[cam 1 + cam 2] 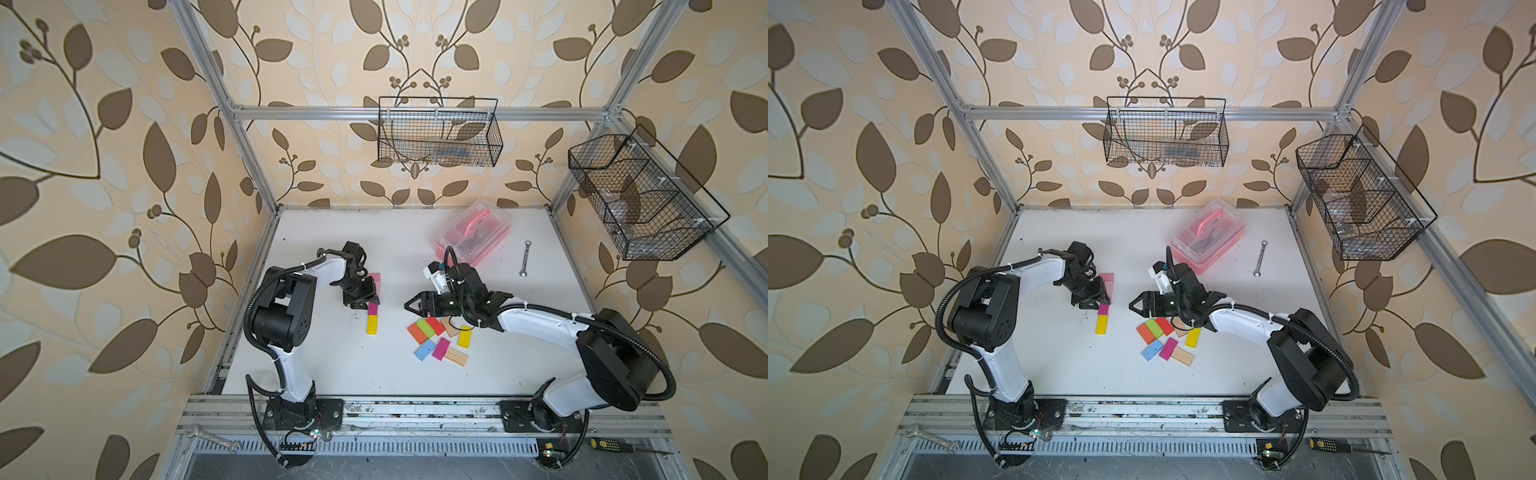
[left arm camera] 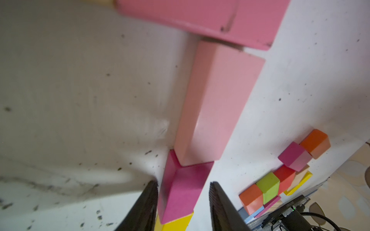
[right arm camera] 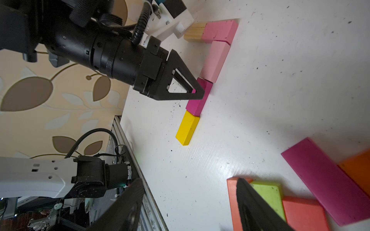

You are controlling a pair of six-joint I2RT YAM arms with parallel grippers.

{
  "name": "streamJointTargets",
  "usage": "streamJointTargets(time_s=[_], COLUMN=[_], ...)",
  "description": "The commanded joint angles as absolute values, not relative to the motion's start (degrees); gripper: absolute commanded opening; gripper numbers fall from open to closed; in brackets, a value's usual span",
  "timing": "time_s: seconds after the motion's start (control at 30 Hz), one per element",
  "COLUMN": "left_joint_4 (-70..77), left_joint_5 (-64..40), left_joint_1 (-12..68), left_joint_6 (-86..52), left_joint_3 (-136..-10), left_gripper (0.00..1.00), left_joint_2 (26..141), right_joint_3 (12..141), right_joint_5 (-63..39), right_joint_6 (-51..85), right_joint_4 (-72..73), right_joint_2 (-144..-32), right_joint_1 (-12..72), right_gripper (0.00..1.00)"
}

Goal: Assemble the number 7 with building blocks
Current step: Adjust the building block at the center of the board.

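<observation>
1. Number 7 (image 3: 214,64) lies flat on the white table (image 1: 332,365), left of centre in both top views. Its bar is a plain wood block (image 3: 195,32) joined to a pink block (image 3: 224,30). Its stem runs end to end as a light pink block (image 2: 216,104), a magenta block (image 3: 197,104) and a yellow block (image 1: 372,324).
2. Left gripper (image 2: 183,183) points down at the stem, its jaws narrow and set either side of the magenta block. One finger seems to touch it, but I cannot tell whether the block is truly pinched.
3. Right gripper (image 1: 407,306) hangs with its jaws wide and nothing between them, just beside the loose blocks (image 1: 436,338).
4. These orange, green, red, wood, yellow, blue and magenta pieces cluster to the right, apart from the 7.
</observation>
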State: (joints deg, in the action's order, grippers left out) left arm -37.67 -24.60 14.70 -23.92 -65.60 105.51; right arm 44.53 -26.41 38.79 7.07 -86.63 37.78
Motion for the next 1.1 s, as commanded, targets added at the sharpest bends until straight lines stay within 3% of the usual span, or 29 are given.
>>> streamJointTargets(time_s=[0.0,0.87,1.07], left_joint_4=[-38.32,-39.24,-42.97], left_joint_5=[-24.87,-23.79,-19.60], left_joint_1=[15.29,15.85,15.82], left_joint_6=[-22.55,-22.13,-20.11], left_joint_3=[-67.06,-67.41,-69.06], left_gripper=[0.45,0.45,0.47], left_joint_2=[105.64,105.78,100.67], right_joint_3=[43.68,43.15,43.50], right_joint_5=[-27.09,-26.95,-25.99], right_joint_6=[38.59,38.50,37.40], right_joint_4=[7.47,7.38,5.66], right_joint_2=[-85.04,-84.73,-83.11], right_joint_1=[37.59,37.41,36.40], right_gripper=[0.74,0.74,0.74])
